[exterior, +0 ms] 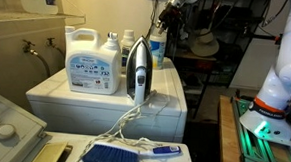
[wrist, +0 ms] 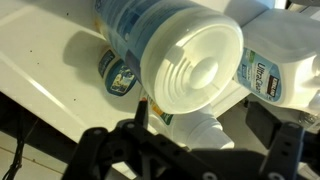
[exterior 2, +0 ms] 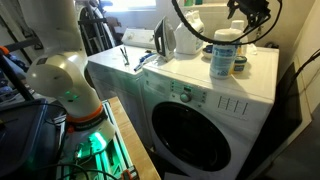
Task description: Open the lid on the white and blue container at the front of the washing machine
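The white and blue container [exterior 2: 225, 55] stands upright at the front corner of the washing machine [exterior 2: 200, 120], which also shows in an exterior view [exterior: 164, 107]. There the container [exterior: 156, 49] is partly hidden behind the iron. In the wrist view its wide ribbed white lid [wrist: 195, 68] is shut and fills the middle. My gripper [wrist: 215, 132] is open and empty, fingers spread just above and beside the lid. A smaller white-capped bottle [wrist: 192, 125] shows between the fingers. The gripper hangs over the container in both exterior views [exterior 2: 245, 15] [exterior: 172, 7].
A big white handled jug [exterior: 93, 60] and a black-and-silver iron [exterior: 137, 71] stand on the machine's top. The jug's label shows in the wrist view [wrist: 268, 80]. A blue brush [exterior: 112, 154] and a grey-white device with a knob [exterior: 3, 124] lie nearer the camera.
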Motion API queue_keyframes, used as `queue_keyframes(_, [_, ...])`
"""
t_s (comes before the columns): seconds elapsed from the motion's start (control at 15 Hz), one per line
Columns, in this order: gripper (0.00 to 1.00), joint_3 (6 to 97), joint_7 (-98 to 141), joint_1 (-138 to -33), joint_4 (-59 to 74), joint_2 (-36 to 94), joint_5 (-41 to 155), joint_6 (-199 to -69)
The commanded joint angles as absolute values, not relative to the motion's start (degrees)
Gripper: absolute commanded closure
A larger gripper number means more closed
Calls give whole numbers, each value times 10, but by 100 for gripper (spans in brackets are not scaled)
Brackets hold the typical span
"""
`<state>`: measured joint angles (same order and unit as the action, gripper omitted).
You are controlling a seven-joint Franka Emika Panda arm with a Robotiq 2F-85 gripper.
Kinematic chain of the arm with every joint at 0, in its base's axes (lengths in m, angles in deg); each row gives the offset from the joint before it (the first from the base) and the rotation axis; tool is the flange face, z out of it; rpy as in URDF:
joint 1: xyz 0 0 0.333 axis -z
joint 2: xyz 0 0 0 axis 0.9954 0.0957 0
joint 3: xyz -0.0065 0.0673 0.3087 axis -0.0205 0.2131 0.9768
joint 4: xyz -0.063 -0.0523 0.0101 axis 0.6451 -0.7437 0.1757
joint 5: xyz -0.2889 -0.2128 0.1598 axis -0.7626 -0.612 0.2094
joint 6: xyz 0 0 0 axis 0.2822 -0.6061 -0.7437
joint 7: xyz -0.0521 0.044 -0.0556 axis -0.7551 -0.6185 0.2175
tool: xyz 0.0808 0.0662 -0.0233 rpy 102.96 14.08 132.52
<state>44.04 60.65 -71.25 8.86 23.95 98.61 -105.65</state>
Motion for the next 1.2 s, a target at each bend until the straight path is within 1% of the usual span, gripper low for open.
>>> queue_keyframes(0.0, [0, 454, 628, -691, 72, 253, 1002, -1035])
queue_keyframes(1.13, [0, 466, 670, -680, 75, 254, 1027, -1008])
